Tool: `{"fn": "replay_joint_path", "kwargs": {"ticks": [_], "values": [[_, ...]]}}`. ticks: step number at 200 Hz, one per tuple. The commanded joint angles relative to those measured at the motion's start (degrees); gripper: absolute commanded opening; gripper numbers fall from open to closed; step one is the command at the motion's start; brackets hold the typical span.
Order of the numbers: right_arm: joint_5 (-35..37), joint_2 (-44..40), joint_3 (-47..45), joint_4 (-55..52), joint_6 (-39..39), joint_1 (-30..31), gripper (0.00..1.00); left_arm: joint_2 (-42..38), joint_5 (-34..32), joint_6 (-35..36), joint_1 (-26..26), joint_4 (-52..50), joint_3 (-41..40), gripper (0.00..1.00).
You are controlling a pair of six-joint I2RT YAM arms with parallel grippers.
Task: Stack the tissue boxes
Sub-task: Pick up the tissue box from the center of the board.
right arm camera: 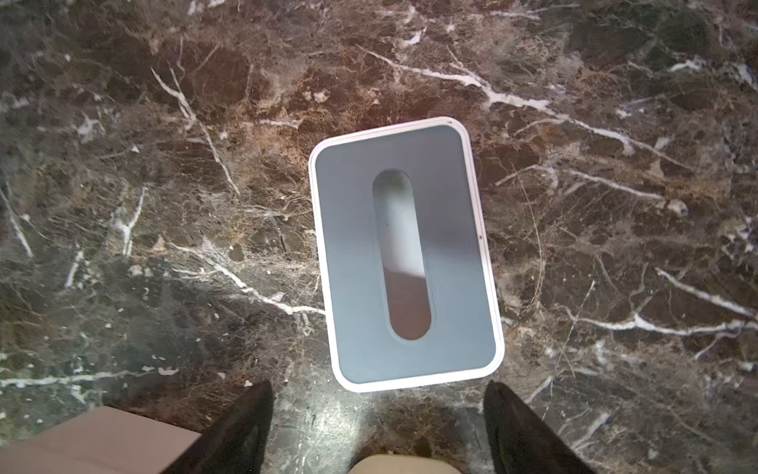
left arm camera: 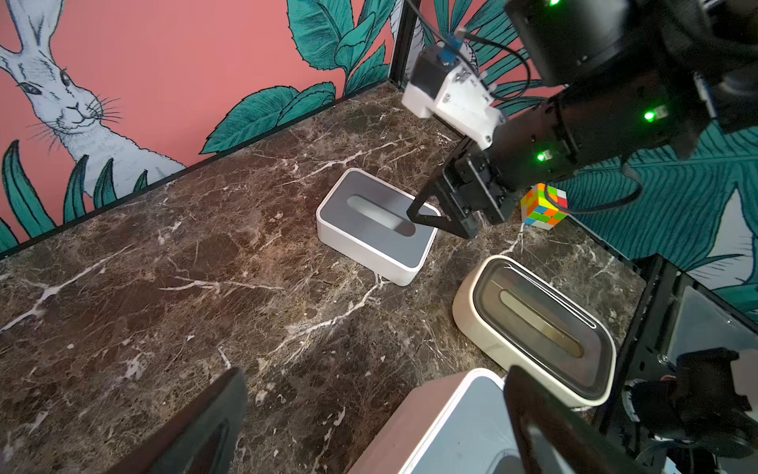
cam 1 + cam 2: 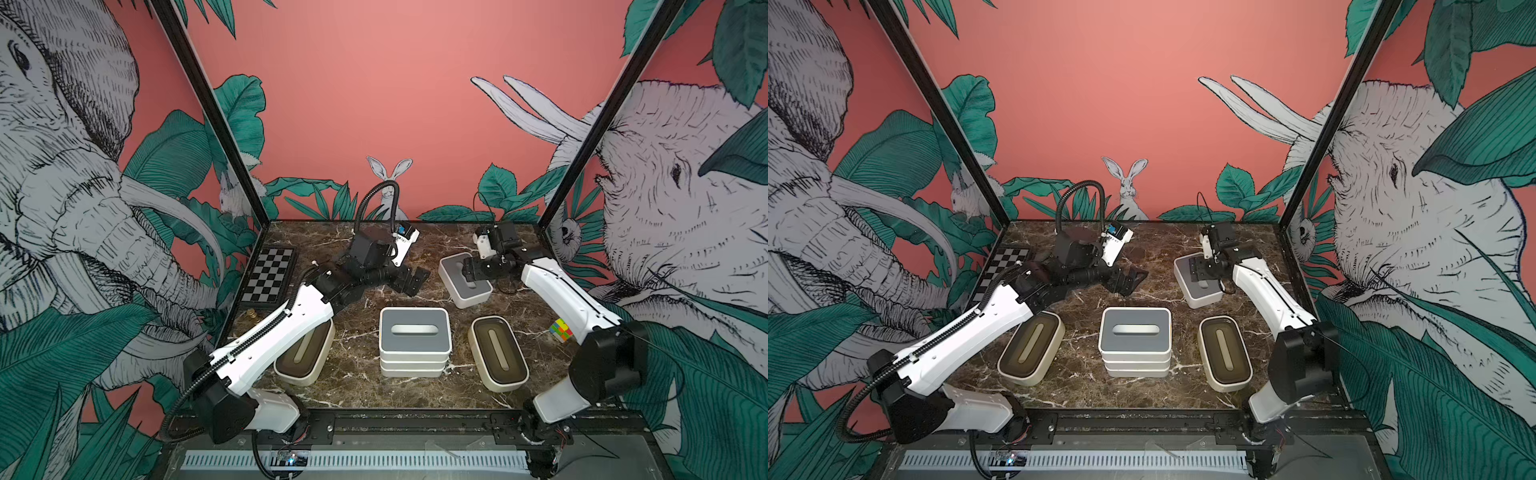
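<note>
Where the loose grey box (image 1: 455, 254) lies flat at the far right of the table (image 1: 164, 205), my right gripper (image 1: 377, 385) hovers above it, jaws spread and empty. My left gripper (image 2: 375, 371) is likewise released, beside the three-high stack (image 3: 414, 332). I judge the box light, rigid and smooth-walled — take it across the short width at mid-length, squeezing firmly enough that it cannot slip.

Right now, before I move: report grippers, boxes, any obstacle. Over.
Left gripper open, empty, behind the three-box stack. Right gripper open over the lone grey box, not gripping. Two cream boxes flank the stack, unstacked. Left gripper may crowd the path.
</note>
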Motion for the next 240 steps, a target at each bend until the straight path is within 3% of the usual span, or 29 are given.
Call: {"fn": "replay_joint_path", "kwargs": {"ticks": [1,44,96,240], "values": [[-0.59,3.88,3.24,-0.45,-4.66,0.03,0.75,0.17,-0.02,-1.79,0.30,-1.26,0.75,0.99],[-1.90,10.39,5.74,-0.93,-6.14,0.20,0.66,0.17,-1.00,-3.45,1.55,-0.99,-0.41,1.00],[-3.01,14.92,8.00,-2.17,-7.61,0.89,0.58,-2.33,1.87,-6.73,7.70,-0.29,-4.94,0.99],[1.53,22.26,11.65,-4.54,-8.47,2.77,0.56,-1.29,4.00,-9.46,9.72,1.81,-6.18,1.00]]}}
